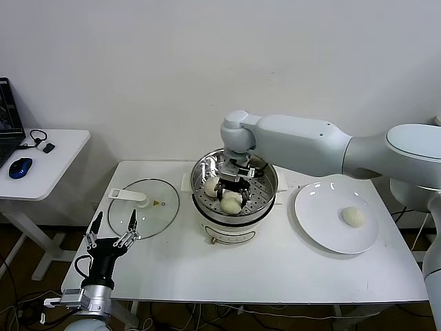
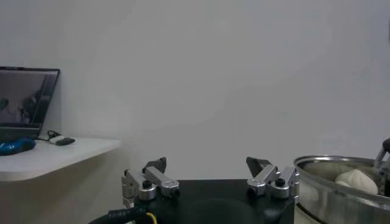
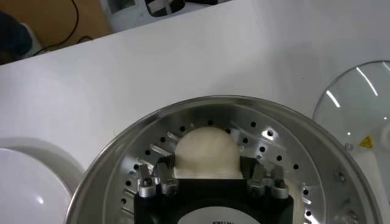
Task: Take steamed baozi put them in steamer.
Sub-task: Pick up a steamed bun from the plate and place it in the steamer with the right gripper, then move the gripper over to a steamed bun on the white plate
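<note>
Laptop (image 1: pixel 9 117) cut by the head view's left edge; plate (image 3: pixel 27 189) and glass lid (image 3: pixel 359 103) clipped at the right wrist view's borders. Steamer (image 2: pixel 341 189) sliced by the left wrist frame, one baozi (image 3: pixel 207 152) half hidden behind the right gripper (image 3: pixel 207 176).
</note>
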Tool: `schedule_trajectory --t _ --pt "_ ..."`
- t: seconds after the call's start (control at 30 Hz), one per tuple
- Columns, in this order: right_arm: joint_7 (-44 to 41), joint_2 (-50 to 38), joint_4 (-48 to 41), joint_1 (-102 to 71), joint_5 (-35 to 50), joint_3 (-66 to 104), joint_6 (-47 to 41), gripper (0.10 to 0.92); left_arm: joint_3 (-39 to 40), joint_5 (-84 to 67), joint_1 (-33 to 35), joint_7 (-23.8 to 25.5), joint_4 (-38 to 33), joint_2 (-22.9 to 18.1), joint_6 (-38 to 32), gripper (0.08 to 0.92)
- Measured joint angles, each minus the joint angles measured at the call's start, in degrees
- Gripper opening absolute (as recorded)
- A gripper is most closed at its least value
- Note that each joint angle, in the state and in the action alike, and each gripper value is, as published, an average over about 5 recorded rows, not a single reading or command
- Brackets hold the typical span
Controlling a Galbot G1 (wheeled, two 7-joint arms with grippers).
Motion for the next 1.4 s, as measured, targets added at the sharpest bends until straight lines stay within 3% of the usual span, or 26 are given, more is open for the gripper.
schedule_trajectory --t 0.23,0.5,0.93,1.4 --pt "0.1 0.8 -1.0 -0.8 -0.4 0.4 0.2 0.710 0.0 -0.1 0.0 0.0 0.0 -0.1 0.0 0.823" --pt "0.3 0.7 -1.2 -1.0 -0.4 0.8 0.4 0.820 0.1 -0.1 0.0 0.0 0.0 -0.2 -0.1 0.823" --pt "0.0 -2.5 0.0 2.8 2.3 0.4 1.7 0.823 0.5 0.0 -0.2 -0.1 -0.2 -0.3 0.1 0.823" --pt "0.7 -13.2 -2.5 12.2 11.3 -3.9 -2.4 0.823 1.1 0.0 0.1 -0.1 -0.5 0.1 0.0 0.823"
